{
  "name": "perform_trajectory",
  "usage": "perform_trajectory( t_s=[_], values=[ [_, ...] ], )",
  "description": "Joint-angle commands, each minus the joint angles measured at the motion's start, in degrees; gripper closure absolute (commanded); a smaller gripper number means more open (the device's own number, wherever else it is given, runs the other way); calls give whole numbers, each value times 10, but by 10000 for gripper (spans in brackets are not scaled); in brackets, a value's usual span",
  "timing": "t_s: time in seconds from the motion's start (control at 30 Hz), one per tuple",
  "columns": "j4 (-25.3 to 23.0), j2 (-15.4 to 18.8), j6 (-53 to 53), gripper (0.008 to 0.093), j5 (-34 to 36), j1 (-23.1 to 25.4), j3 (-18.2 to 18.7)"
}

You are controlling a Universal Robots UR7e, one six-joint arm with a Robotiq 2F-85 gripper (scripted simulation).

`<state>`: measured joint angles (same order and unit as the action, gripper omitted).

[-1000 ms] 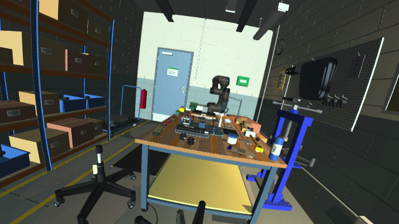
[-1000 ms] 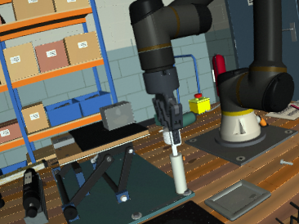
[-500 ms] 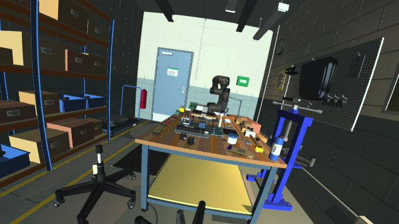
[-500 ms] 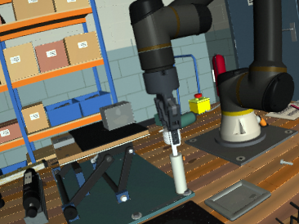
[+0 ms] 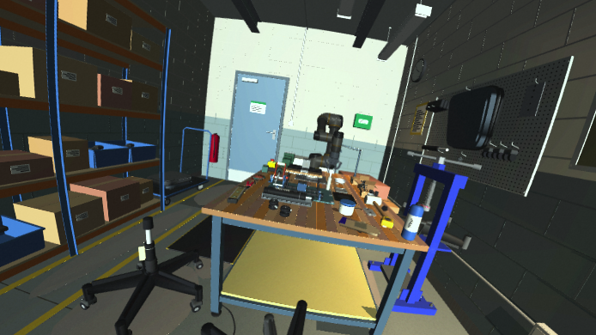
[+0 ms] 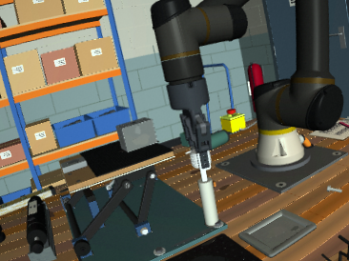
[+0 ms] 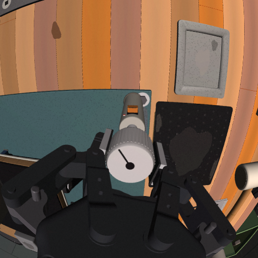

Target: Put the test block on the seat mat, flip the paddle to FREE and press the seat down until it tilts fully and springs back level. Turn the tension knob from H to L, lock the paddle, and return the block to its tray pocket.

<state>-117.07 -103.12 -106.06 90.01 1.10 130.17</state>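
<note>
My gripper [image 7: 131,156] [image 6: 200,159] points straight down over the corner of the teal base plate [image 7: 62,119]. The ribbed tension knob [image 7: 130,158] [image 6: 200,159] is clamped in it, on top of a pale upright post [image 6: 209,202]. The knob's black pointer line aims up and to the left. The grey test block [image 6: 137,134] rests on the black seat mat [image 6: 124,157], which sits level on its scissor linkage. The grey tray [image 7: 201,58] [image 6: 278,227] lies on the bench beside the base plate, its pocket holding nothing. I do not see the paddle.
Behind the rig stand blue shelves with cardboard boxes [image 6: 57,62] and the robot's base [image 6: 281,143]. A black perforated mat [image 7: 191,141] lies next to the base plate. A yellow emergency-stop box [image 6: 232,120] sits near the base. Small parts crowd the bench [image 5: 317,206].
</note>
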Motion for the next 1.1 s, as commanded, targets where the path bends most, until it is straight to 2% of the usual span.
perform_trajectory(
  t_s=[0.0, 0.07, 1.07],
  values=[
    [-1, 0, 0, 934, 0, 0, 0],
    [-1, 0, 0, 924, 0, 0, 0],
    [-1, 0, 0, 334, 0, 0, 0]
  ],
)
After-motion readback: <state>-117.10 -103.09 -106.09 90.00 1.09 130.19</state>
